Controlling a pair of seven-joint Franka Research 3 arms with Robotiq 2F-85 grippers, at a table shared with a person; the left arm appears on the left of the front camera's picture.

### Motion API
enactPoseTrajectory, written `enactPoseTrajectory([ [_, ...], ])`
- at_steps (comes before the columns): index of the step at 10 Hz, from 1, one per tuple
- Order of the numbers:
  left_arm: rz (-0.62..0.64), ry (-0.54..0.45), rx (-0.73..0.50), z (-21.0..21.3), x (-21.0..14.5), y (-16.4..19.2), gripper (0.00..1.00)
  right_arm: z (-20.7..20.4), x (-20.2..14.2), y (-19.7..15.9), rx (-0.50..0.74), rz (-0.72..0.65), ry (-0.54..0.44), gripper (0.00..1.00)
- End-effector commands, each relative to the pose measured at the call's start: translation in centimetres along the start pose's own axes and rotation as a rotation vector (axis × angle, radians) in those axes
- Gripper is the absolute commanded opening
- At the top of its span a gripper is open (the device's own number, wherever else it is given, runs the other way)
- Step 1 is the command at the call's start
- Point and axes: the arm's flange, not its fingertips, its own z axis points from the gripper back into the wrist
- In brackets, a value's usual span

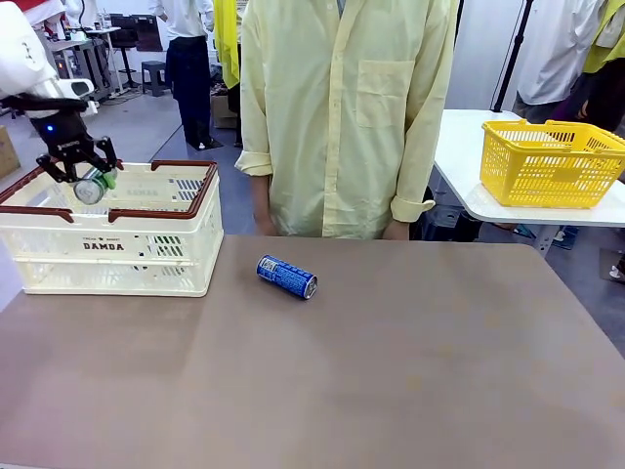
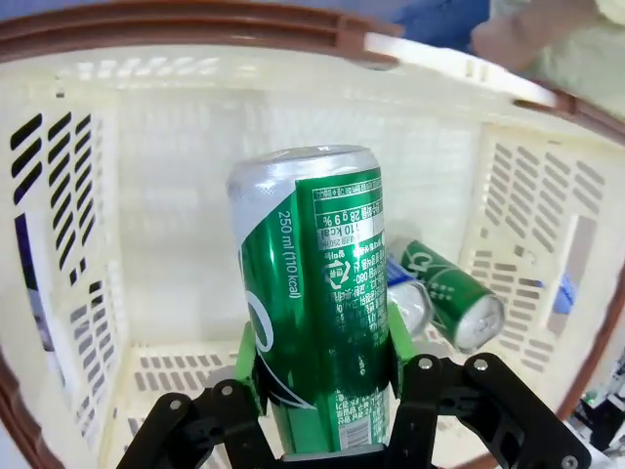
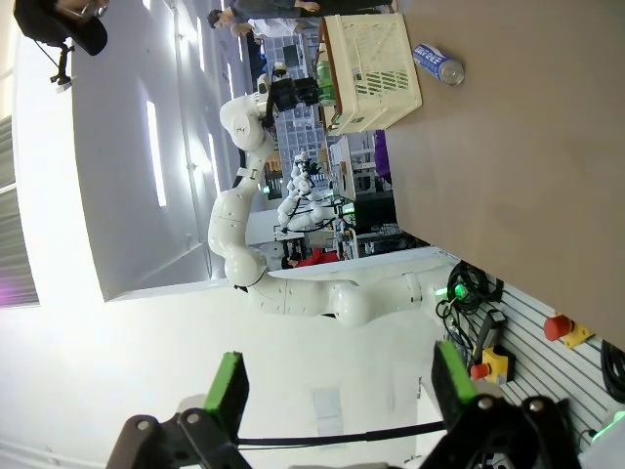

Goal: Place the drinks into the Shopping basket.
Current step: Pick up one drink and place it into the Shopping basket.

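Placing step: left claw point(image 1: 86, 174) clamps a slim green aluminium can point(image 2: 317, 313) above the cream slotted plastic basket point(image 1: 146, 256); release comes next. Blue can point(image 1: 286, 276) lies on the brown counter point(image 1: 391, 371); right claw point(image 3: 337, 391) gapes empty.

"damda" on shopping basket point(image 1: 117, 246), "250 ml (110 kcal)" on green can point(image 2: 317, 303)

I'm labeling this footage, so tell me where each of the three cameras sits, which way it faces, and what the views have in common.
Front view: fixed on the robot's side, facing across the table at the person; the left gripper holds a green can over the Shopping basket.
Left wrist view: looks down into that basket past its own fingers, shut on the can.
Right wrist view: rolled sideways, its open right gripper empty, looking toward the left arm.
Shared: front and right wrist views both show the blue can.
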Motion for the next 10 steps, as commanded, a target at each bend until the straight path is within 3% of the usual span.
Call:
enactPoseTrajectory([
  [1,-0.049,-0.015,0.020,-1.1,0.3,1.3,0.00,-0.1,-0.3,0.3,-0.002,-0.009,0.006,1.00],
  [5,-0.070,0.059,0.057,-4.2,1.1,2.8,0.04,-0.1,-0.3,0.3,-0.002,-0.009,0.006,1.00],
  [7,-0.063,0.064,0.075,-4.5,1.3,2.7,1.00,-0.1,-0.3,0.3,-0.002,-0.009,0.006,1.00],
  [10,-0.064,0.038,0.076,-3.7,0.9,2.3,1.00,-0.1,-0.3,0.3,-0.002,-0.009,0.006,1.00],
])
